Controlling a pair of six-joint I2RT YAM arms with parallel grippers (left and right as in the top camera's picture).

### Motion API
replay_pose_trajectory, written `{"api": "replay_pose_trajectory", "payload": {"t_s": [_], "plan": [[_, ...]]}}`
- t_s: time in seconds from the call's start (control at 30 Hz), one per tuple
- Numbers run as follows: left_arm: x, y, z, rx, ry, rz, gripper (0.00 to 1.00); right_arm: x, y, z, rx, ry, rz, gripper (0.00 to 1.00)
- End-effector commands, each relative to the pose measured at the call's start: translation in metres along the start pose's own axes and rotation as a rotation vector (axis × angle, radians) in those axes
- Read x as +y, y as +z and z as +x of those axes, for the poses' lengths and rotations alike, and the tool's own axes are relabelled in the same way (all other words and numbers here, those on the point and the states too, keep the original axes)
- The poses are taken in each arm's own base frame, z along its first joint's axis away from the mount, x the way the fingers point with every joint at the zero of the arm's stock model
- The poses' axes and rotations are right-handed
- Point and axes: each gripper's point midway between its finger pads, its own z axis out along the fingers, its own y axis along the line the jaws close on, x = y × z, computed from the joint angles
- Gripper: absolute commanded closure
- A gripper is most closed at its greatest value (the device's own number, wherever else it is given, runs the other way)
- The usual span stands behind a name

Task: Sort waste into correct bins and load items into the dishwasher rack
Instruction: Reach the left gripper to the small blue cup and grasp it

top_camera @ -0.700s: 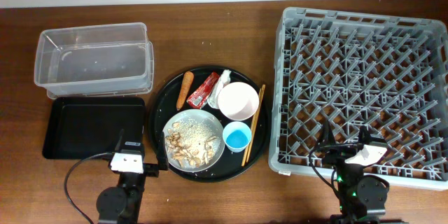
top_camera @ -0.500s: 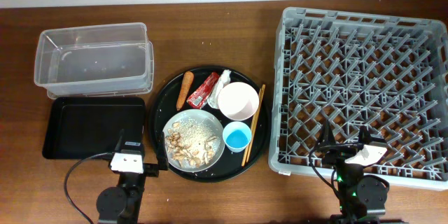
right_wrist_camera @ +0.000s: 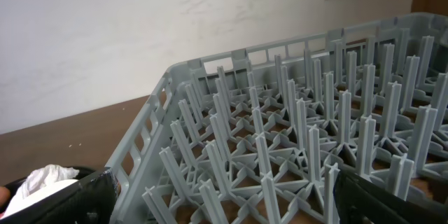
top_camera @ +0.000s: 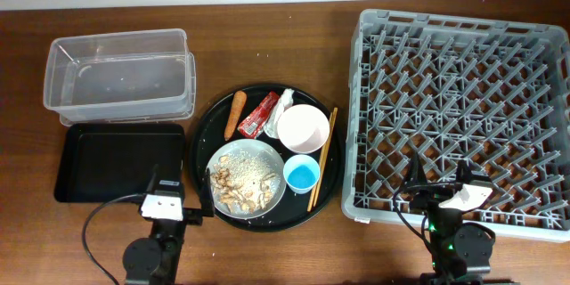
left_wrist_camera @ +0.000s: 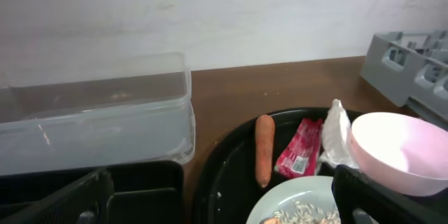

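On the round black tray (top_camera: 207,125) lie an orange carrot piece (top_camera: 235,114), a red snack wrapper (top_camera: 259,114), a crumpled white tissue (top_camera: 284,102), a white bowl (top_camera: 304,128), a light-blue cup (top_camera: 301,175), wooden chopsticks (top_camera: 322,158) and a pale plate (top_camera: 248,176) with rice-like scraps (top_camera: 239,185). The clear tub (top_camera: 118,76) and shallow black tray (top_camera: 118,160) stand left. The grey dishwasher rack (top_camera: 463,111) stands right. My left gripper (top_camera: 178,194) is open and empty at the front, near the plate (left_wrist_camera: 294,199). My right gripper (top_camera: 443,178) is open and empty over the rack's front edge (right_wrist_camera: 294,161).
In the left wrist view the carrot (left_wrist_camera: 263,147), wrapper (left_wrist_camera: 301,147), tissue (left_wrist_camera: 336,129) and bowl (left_wrist_camera: 399,150) lie ahead, with the tub (left_wrist_camera: 98,122) to the left. A pale wall runs behind the table.
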Motion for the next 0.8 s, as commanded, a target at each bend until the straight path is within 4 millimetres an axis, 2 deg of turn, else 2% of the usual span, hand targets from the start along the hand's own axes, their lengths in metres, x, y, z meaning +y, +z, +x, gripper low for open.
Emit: {"api": "replay_pose_trajectory", "payload": {"t_s": [0.0,0.03,0.07,0.1,0.17,0.2,0.23,0.27,0.33,0.4,0.43,0.47,0.5,0.57,0.6,0.63,0.67,0.73,0.77], "plan": [[-0.021,-0.004,-0.036,-0.151,0.022,0.121,0.01,0.018,-0.002,-0.014,-0.049,-0.001,-0.101,0.02],[-0.020,-0.007,-0.053,-0.219,0.027,0.118,0.01,0.026,-0.005,-0.030,-0.098,0.000,-0.138,0.02],[-0.020,-0.014,-0.076,-0.280,0.031,0.117,0.01,0.036,-0.014,-0.065,-0.181,0.000,-0.168,0.02],[-0.019,-0.018,-0.089,-0.306,0.034,0.115,0.01,0.041,-0.021,-0.085,-0.209,0.001,-0.176,0.02],[-0.018,-0.027,-0.127,-0.298,0.033,0.115,0.01,0.051,-0.030,-0.116,-0.159,-0.002,-0.180,0.02],[-0.018,-0.024,-0.135,-0.244,0.029,0.117,0.01,0.056,-0.029,-0.124,-0.092,-0.004,-0.182,0.02],[-0.018,-0.012,-0.147,-0.114,0.020,0.129,0.01,0.063,-0.025,-0.131,0.004,-0.004,-0.184,0.02],[-0.027,0.000,-0.158,-0.023,0.014,0.187,0.01,0.070,-0.017,-0.140,0.125,-0.002,-0.178,0.02],[-0.058,0.040,-0.175,0.238,-0.039,0.389,0.01,0.081,0.005,-0.142,0.398,0.013,-0.156,0.02],[-0.069,0.073,-0.163,0.521,-0.116,0.462,0.01,0.082,0.023,-0.135,0.624,0.028,-0.105,0.02],[-0.069,0.084,-0.157,0.607,-0.136,0.460,0.01,0.084,0.026,-0.132,0.671,0.034,-0.103,0.02],[-0.069,0.091,-0.152,0.660,-0.149,0.458,0.01,0.092,0.028,-0.122,0.770,0.060,-0.134,0.02],[-0.081,0.102,-0.147,0.711,-0.192,0.530,0.01,0.097,0.032,-0.114,0.837,0.075,-0.157,0.02],[-0.097,0.106,-0.139,0.743,-0.250,0.635,0.01,0.096,0.036,-0.101,0.897,0.086,-0.148,0.02],[-0.111,0.105,-0.116,0.840,-0.243,0.645,0.01,0.095,0.037,-0.098,0.906,0.085,-0.142,0.02],[-0.136,0.093,-0.065,1.042,-0.114,0.595,0.11,0.095,0.037,-0.098,0.906,0.086,-0.142,0.02],[-0.162,0.082,-0.035,1.149,0.001,0.603,0.19,0.095,0.037,-0.098,0.906,0.086,-0.142,0.02],[-0.184,0.071,-0.008,1.237,0.114,0.612,0.26,0.094,0.036,-0.097,0.913,0.087,-0.140,0.02],[-0.203,0.061,0.010,1.291,0.166,0.642,0.29,0.093,0.033,-0.095,0.926,0.088,-0.136,0.02]]}}
